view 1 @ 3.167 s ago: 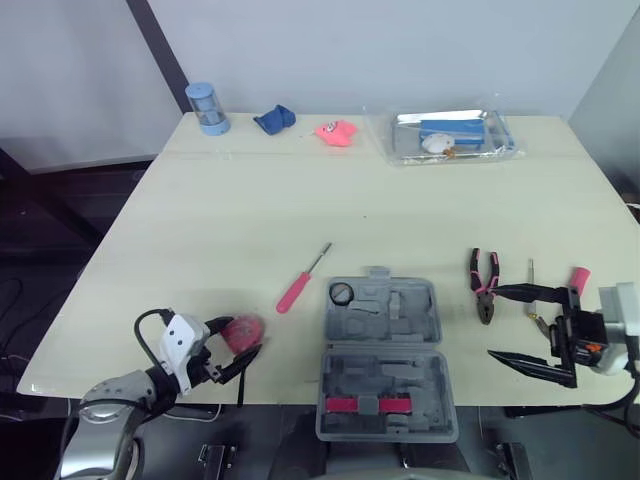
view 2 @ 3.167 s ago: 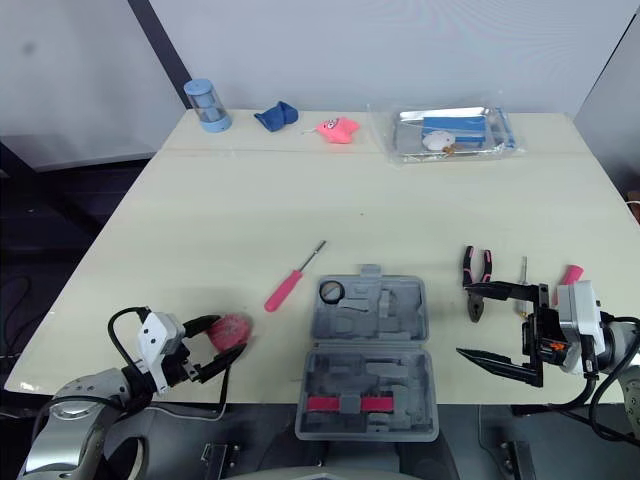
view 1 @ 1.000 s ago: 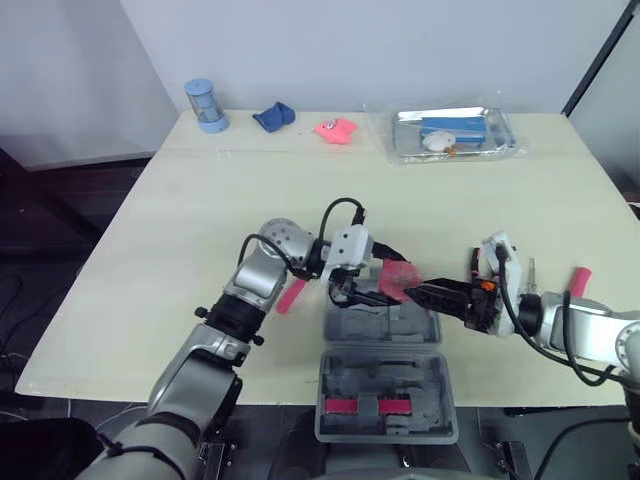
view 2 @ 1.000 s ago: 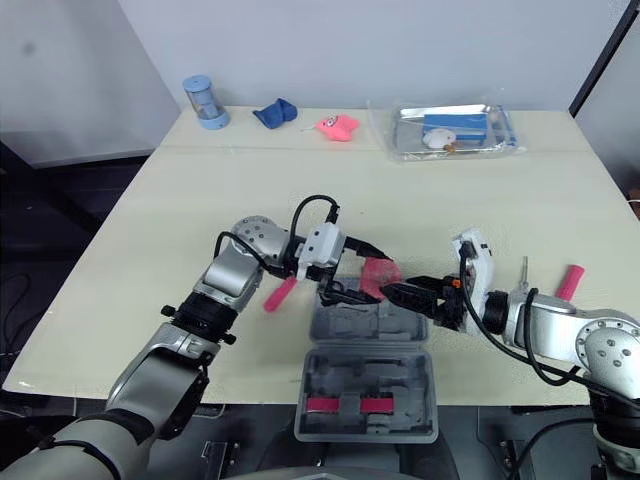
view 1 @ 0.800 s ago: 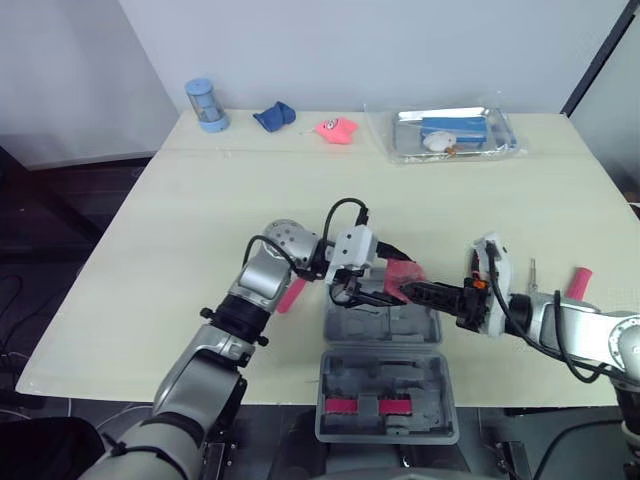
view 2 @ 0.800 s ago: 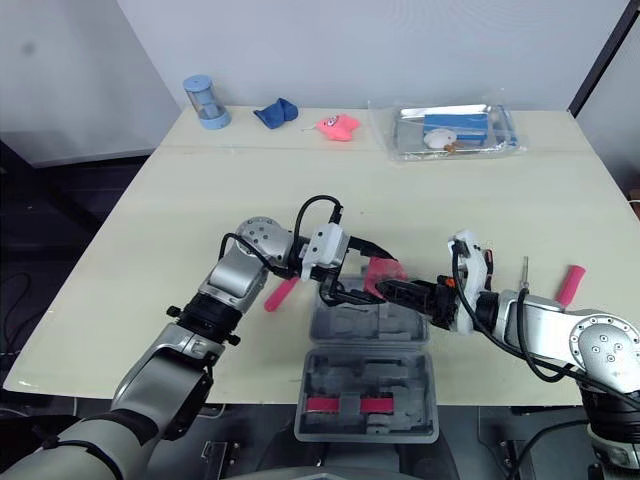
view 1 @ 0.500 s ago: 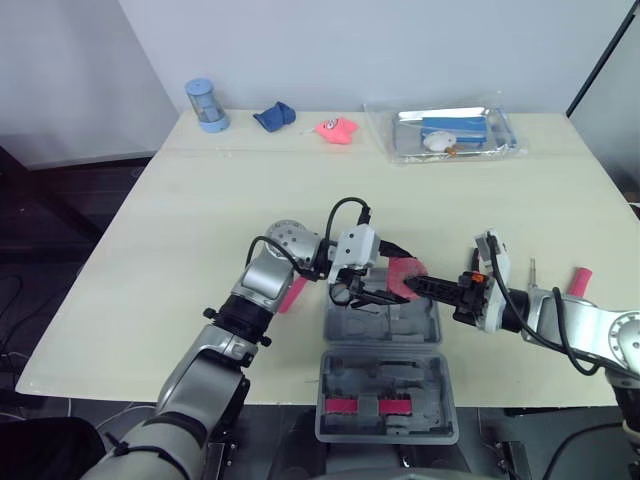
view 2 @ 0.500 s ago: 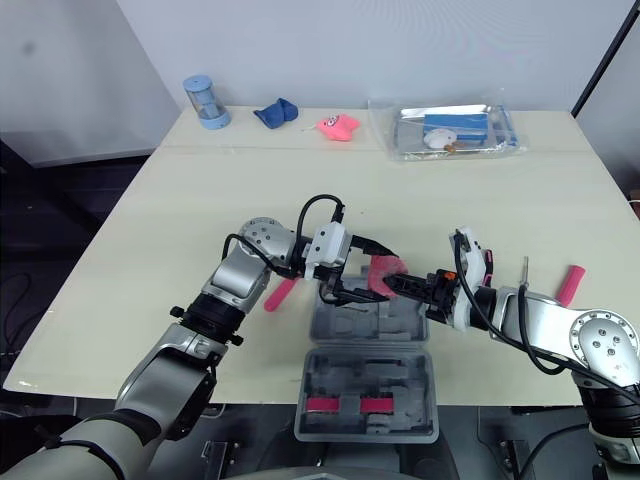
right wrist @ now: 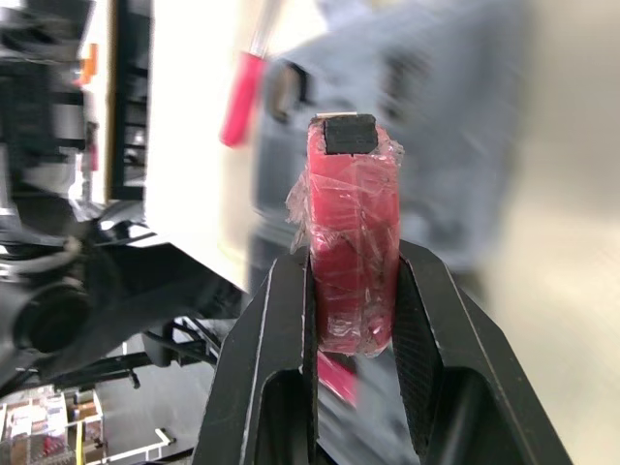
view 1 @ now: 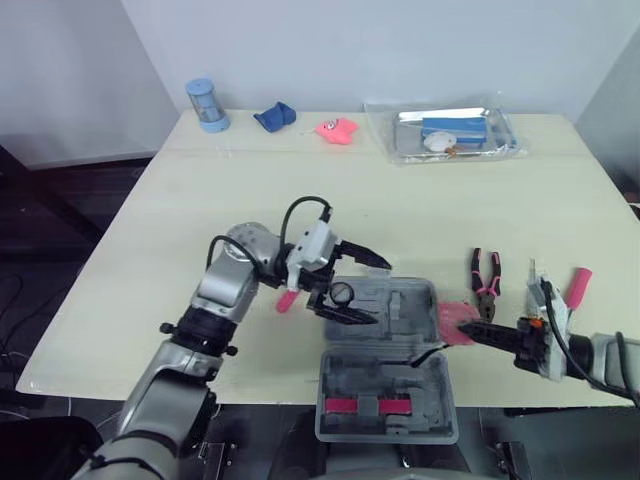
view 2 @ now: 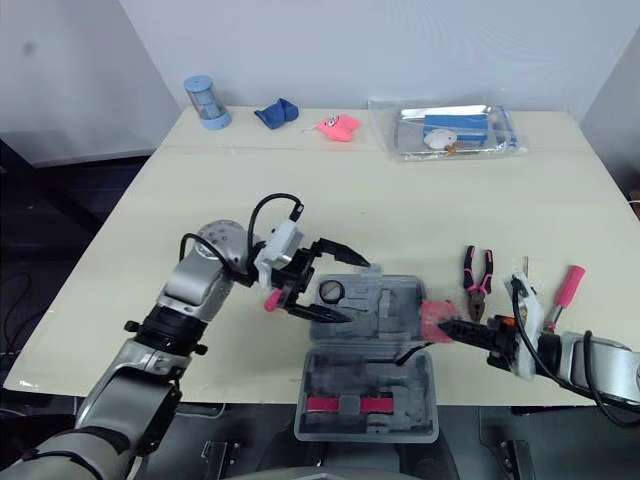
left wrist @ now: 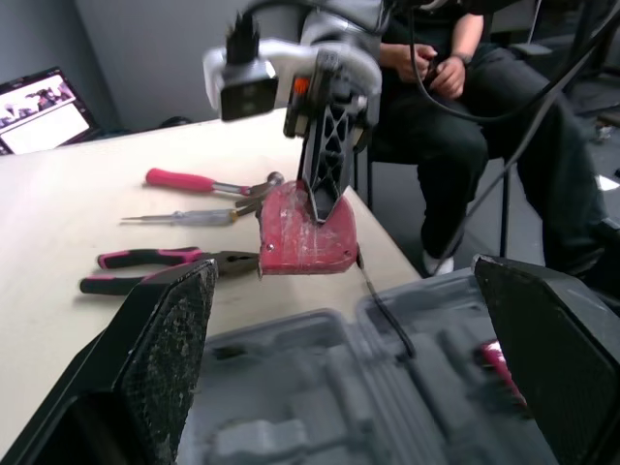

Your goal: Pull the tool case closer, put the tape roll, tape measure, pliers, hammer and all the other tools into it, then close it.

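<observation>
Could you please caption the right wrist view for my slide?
Right end effector gripping the red tape measure near the open tool case.

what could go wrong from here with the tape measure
1. The right gripper pinches the tape measure by its flat sides over crinkled plastic wrap, so it could slip out.
2. The tape measure hangs at the right rim of the tool case, not over a compartment; released here, it may land on the table or the rim.
3. The left gripper sits open above the case's far half, so the right arm moving in could bump it.
</observation>
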Robot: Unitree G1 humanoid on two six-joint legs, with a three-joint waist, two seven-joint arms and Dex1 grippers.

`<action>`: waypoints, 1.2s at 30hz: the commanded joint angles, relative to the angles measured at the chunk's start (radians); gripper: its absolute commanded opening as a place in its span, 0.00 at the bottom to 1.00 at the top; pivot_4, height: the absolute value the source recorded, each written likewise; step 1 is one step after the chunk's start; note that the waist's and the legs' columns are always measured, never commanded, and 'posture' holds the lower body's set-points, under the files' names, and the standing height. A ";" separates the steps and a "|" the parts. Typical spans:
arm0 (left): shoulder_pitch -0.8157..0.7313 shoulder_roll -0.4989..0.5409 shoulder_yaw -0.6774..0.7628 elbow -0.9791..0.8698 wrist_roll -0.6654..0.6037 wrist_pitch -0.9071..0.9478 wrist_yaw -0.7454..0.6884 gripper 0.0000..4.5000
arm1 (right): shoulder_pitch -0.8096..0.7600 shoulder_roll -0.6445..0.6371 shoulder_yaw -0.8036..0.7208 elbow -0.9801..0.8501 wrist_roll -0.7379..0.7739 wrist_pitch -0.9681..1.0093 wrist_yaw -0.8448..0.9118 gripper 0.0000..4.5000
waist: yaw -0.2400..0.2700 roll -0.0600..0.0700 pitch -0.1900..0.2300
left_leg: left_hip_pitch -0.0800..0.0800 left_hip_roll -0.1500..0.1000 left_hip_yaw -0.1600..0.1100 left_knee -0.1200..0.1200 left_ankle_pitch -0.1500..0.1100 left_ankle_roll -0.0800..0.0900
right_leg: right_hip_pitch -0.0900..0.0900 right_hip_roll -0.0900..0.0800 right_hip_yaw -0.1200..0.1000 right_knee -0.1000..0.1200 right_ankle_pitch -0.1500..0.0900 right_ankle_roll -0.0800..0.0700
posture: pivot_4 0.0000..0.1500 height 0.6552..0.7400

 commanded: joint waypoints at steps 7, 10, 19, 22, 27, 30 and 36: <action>0.135 0.206 0.044 -0.245 -0.145 0.083 -0.052 1.00 | 0.009 0.059 0.018 0.127 -0.275 0.019 0.164 0.11 | 0.006 0.001 0.001 | 0.000 0.000 0.001 0.000 0.000 0.000 | 0.000 0.000 0.000 0.000 0.000 0.000 | 1.00 1.00; 0.147 0.220 0.051 -0.256 -0.134 0.078 -0.044 1.00 | -0.007 0.094 0.023 0.161 -0.324 0.032 0.177 0.11 | 0.006 0.001 0.001 | 0.000 0.000 0.001 0.000 0.000 0.000 | 0.000 0.000 0.000 -0.001 0.000 0.000 | 1.00 1.00; 0.185 0.233 0.087 -0.284 -0.142 0.098 -0.012 1.00 | 0.027 0.103 -0.067 0.163 -0.367 0.083 0.245 0.71 | 0.004 0.001 0.001 | 0.001 0.000 0.002 -0.001 0.000 0.000 | 0.000 0.000 0.001 -0.001 0.000 0.000 | 1.00 1.00; 0.201 0.242 0.106 -0.293 -0.152 0.108 -0.008 1.00 | 0.069 0.052 -0.115 0.141 -0.428 0.071 0.328 0.95 | 0.008 0.002 0.001 | 0.001 0.000 0.002 -0.001 0.000 0.000 | 0.000 0.000 0.001 -0.001 0.000 0.000 | 1.00 1.00; 0.235 0.253 0.148 -0.316 -0.177 0.135 0.006 1.00 | 0.191 -0.073 -0.144 0.066 -0.701 -0.154 0.601 0.98 | 0.007 0.002 0.001 | 0.001 0.000 0.002 -0.001 0.000 0.000 | 0.000 0.000 0.001 -0.001 0.000 0.000 | 1.00 1.00; 0.258 0.256 0.172 -0.327 -0.185 0.139 0.014 1.00 | 0.258 -0.078 -0.135 0.027 -0.930 -0.471 0.792 0.98 | 0.004 0.001 0.002 | 0.001 0.000 0.002 -0.001 0.000 0.000 | 0.000 0.000 0.001 -0.001 0.000 0.001 | 1.00 1.00; 0.286 0.263 0.207 -0.346 -0.202 0.151 0.021 1.00 | 0.178 0.004 -0.014 0.110 -1.257 -1.042 1.116 0.98 | -0.001 0.000 0.003 | 0.003 0.002 0.004 -0.001 0.000 0.000 | 0.001 0.001 0.003 -0.001 0.000 0.001 | 1.00 1.00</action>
